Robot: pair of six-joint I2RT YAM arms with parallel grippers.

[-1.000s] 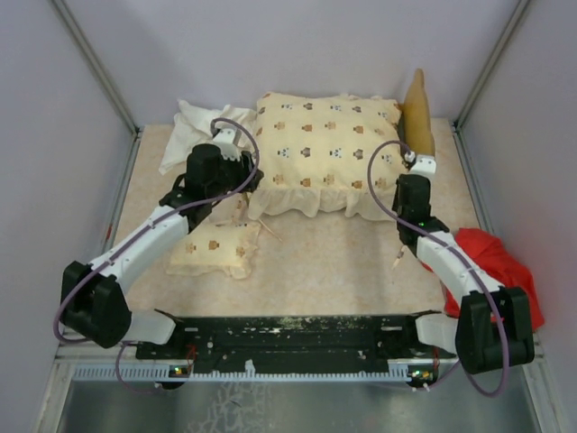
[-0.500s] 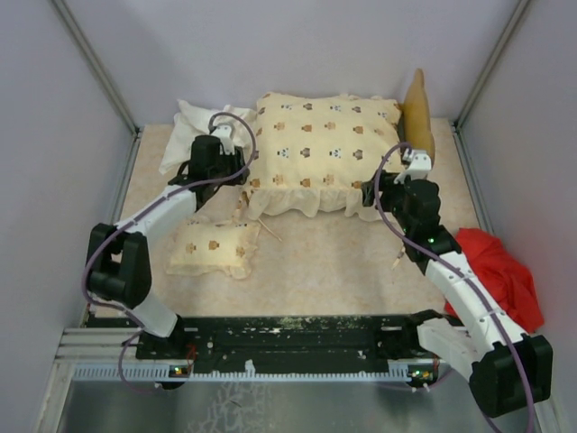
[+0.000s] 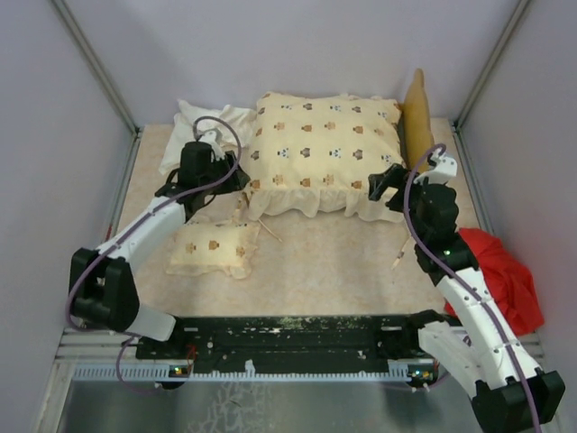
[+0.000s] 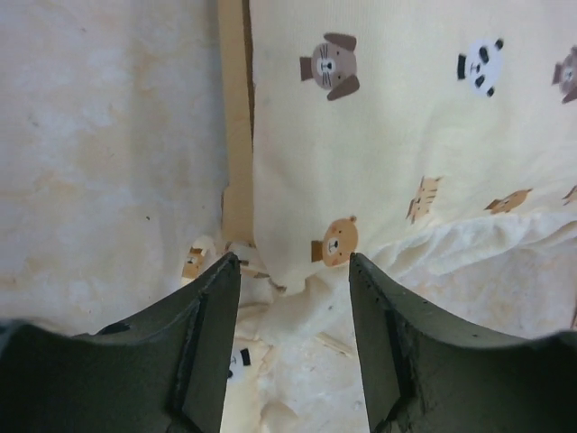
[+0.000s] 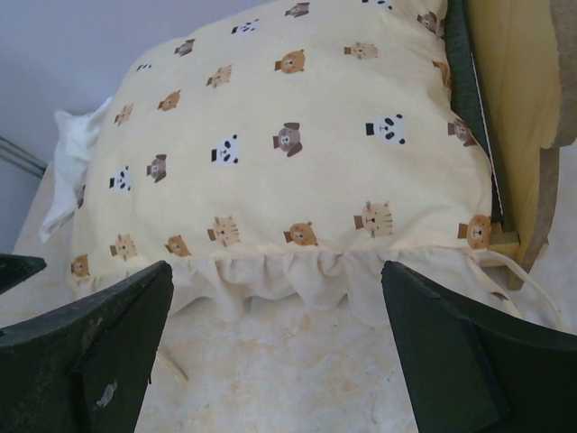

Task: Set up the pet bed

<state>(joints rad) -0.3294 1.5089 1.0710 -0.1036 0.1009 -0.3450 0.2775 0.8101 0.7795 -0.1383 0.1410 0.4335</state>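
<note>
Cream cushion (image 3: 320,149) is on the bed frame (image 3: 416,113). The pillow (image 3: 215,247) lies in front of the cushion, not on yet. Left gripper (image 4: 293,262) and right gripper (image 5: 277,271) have jaws spread, empty.

left arm (image 3: 144,225) stretched from near-left corner of the table (image 3: 343,262) toward its far-left side. left gripper (image 4: 293,271) tipped down, jaws partly apart, nothing pinched. right arm (image 3: 460,271) extended along right edge. right gripper (image 5: 275,271) facing left, jaws spread wide, empty.

Overhead; close wrists, cushion (image 3: 320,149) apparently common
</note>
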